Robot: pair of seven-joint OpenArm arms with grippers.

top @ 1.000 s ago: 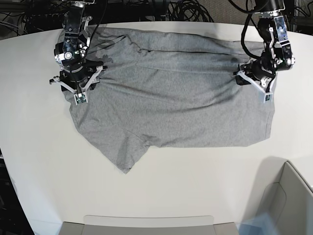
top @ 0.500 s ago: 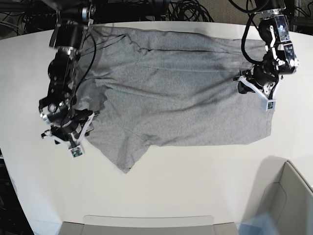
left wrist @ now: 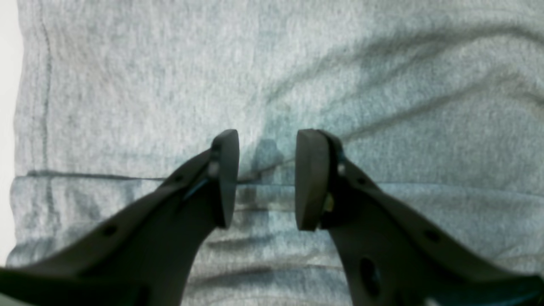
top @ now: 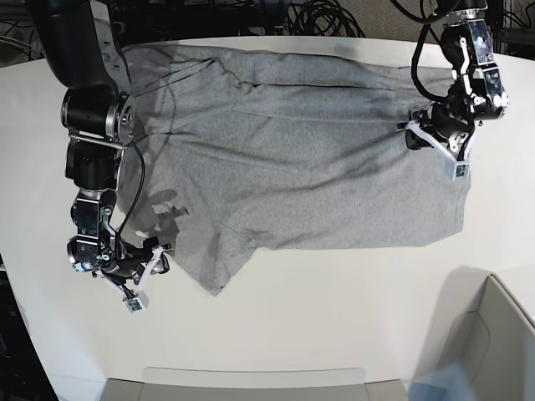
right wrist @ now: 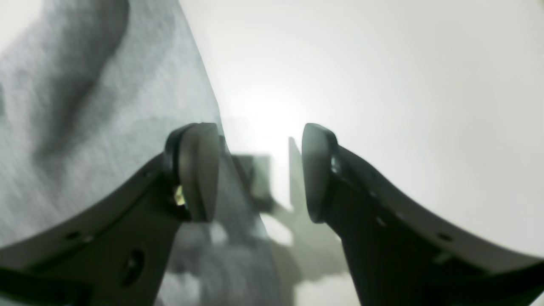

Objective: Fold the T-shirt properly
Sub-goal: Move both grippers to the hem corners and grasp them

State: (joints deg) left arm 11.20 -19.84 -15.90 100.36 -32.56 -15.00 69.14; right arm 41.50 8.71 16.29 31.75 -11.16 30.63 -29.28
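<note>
Reaching for fresh holds: both grippers, left gripper (top: 436, 144) and right gripper (top: 144, 275), gaped empty over the T-shirt (top: 292, 159); the right apparently needed the sleeve edge next.

A white surface (top: 334, 317) carried the grey T-shirt (top: 309, 159), spread plain side up from near its far edge toward the middle, one sleeve pointing toward the near edge.

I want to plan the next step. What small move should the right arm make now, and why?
Probably lower the right gripper and shut it on the T-shirt edge. Its jaws stand open, straddling that edge over the white table, holding nothing, near the sleeve corner.
</note>
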